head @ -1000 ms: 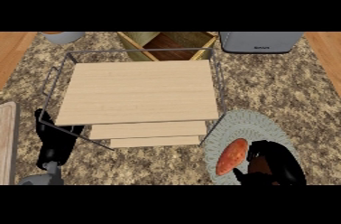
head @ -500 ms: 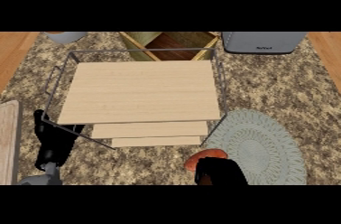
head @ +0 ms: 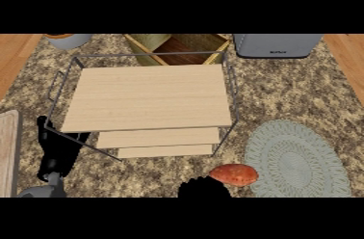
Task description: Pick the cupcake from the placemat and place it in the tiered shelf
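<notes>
The carry step appears to be in hand: the orange-red rounded cupcake [head: 234, 175] is off the pale grey-green round woven placemat [head: 298, 161] and sits just beside the mat's left rim, near the front edge of the speckled stone tabletop [head: 292, 91]. The black right hand [head: 204, 190] shows only as a dark shape at the front edge, touching the cupcake's lower left side; whether its fingers are clenched round the cupcake cannot be told. The black left hand [head: 58, 149] rests by the front-left corner with its fingers relaxed upward, grasping nothing. The light wooden tiered shelf with a thin metal frame [head: 153, 100] stands in the middle, its steps descending toward the front edge. The next move likely calls for lifting the cupcake up and back-left onto a tier, clearing the frame's front-right post. Open tabletop between shelf and front edge gives room; the left hand sits close to the frame's left post.
</notes>
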Robot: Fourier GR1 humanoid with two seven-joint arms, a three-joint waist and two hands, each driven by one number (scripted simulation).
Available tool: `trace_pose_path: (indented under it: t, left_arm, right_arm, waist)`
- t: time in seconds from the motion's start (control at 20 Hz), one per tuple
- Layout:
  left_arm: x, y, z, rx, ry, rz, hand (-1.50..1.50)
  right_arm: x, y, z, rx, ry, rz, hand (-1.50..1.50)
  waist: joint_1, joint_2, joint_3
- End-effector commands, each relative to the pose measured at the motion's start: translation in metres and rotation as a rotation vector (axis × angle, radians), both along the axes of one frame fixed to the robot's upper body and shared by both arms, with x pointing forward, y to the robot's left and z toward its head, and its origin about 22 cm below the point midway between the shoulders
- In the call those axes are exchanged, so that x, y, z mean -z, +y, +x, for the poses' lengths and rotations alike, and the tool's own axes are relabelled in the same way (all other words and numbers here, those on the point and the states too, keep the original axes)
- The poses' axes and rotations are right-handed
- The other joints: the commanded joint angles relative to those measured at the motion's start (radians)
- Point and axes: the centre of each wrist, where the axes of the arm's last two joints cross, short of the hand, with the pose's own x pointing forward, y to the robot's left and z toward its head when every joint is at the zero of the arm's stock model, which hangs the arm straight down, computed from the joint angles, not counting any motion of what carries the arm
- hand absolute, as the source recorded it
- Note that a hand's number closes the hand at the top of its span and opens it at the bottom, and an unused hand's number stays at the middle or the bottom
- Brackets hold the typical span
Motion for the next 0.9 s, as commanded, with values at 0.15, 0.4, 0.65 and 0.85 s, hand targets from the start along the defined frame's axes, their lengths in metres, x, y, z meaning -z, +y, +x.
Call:
trace_pose_path:
  t: [0.15, 0.4, 0.65, 0.85]
  left_arm:
    - [0.004, -0.002, -0.003, -0.004, 0.013, -0.001, 0.00]
    - [0.004, 0.002, -0.003, -0.018, 0.003, -0.006, 0.00]
    - [0.002, 0.004, -0.001, -0.010, 0.011, -0.004, 0.00]
    - [0.002, 0.004, 0.000, -0.002, 0.010, 0.004, 0.00]
  right_arm:
    - [-0.068, 0.029, -0.022, 0.070, -0.160, 0.206, 1.50]
    - [-0.081, 0.028, -0.012, 0.135, -0.225, 0.204, 1.50]
    - [-0.115, 0.019, -0.003, 0.212, -0.269, 0.237, 1.50]
    - [-0.143, 0.013, -0.006, 0.260, -0.286, 0.250, 1.50]
  waist:
    - [-0.022, -0.010, -0.002]
    - [-0.017, -0.005, -0.003]
    - [-0.004, 0.002, -0.002]
    - [0.001, 0.005, -0.003]
